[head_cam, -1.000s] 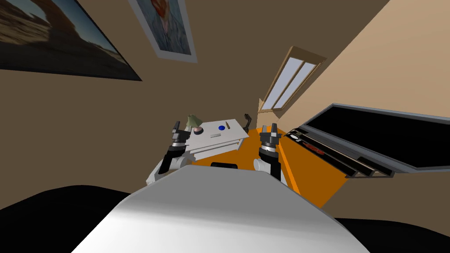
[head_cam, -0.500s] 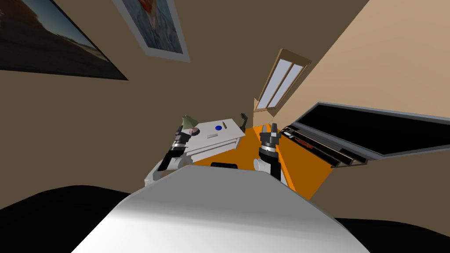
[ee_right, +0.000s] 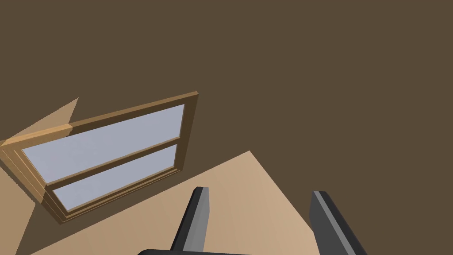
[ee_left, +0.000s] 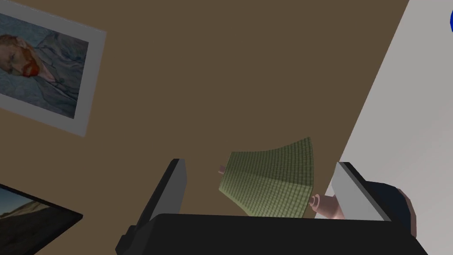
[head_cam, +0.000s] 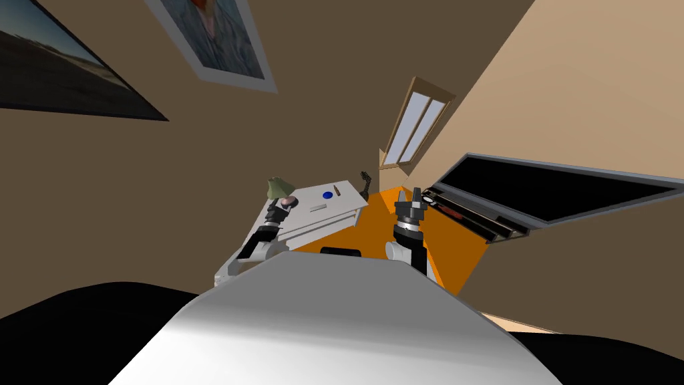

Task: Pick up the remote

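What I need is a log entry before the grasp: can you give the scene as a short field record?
target: flat light grey rectangular remote, on white table, untouched
left tool: open, facing green conical lamp shade
right tool: open, empty, above orange floor
also on table: small blue round object, thin brown stick

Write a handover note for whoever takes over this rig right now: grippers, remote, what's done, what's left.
Left gripper: open, empty, close to the lamp on the table.
Right gripper: open, empty, held up over the orange floor beside the table.
Remote: lying flat on the table, apart from both grippers.
Done: nothing grasped yet.
Left: reach the remote, grip it, lift it.
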Controlling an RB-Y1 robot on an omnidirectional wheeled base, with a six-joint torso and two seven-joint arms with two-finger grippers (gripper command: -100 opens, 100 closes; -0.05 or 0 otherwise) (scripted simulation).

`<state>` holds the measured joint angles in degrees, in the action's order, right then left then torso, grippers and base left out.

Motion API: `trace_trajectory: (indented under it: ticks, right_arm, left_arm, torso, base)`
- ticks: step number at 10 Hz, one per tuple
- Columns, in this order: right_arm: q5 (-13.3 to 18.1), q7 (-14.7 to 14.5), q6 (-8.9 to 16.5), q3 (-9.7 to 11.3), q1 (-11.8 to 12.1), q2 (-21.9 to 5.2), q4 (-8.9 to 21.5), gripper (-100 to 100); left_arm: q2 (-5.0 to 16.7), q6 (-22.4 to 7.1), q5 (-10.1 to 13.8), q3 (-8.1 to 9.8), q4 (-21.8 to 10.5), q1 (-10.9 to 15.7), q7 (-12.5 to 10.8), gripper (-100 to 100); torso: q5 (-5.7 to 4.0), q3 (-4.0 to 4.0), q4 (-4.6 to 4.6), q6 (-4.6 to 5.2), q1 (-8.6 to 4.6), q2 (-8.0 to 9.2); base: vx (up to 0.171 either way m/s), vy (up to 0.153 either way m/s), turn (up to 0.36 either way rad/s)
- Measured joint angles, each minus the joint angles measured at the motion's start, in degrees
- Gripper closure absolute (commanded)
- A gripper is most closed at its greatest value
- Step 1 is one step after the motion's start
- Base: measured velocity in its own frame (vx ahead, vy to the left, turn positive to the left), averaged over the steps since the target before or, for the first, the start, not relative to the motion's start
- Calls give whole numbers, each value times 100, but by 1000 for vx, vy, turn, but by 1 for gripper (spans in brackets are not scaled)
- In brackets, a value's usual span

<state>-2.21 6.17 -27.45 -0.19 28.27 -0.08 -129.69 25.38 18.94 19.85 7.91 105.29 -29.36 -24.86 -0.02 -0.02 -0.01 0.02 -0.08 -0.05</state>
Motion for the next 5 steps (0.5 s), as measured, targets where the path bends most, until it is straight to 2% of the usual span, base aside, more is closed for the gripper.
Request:
trace_trajectory:
  ticks: [3,5]
  right_arm:
    - [0,0,0,0,1,0,0,0]
    - [0,0,0,-1,1,0,0,0]
  left_arm:
    - [188,-300,270,-10,-416,-26,-184,-100]
    - [273,-706,482,25,-567,14,-261,-100]
  torso:
    - [-1,-2,-1,-3,0,-3]
    - [0,-2,-1,-4,1,-4]
  base:
    - [28,-34,-162]
    - [17,-13,-39]
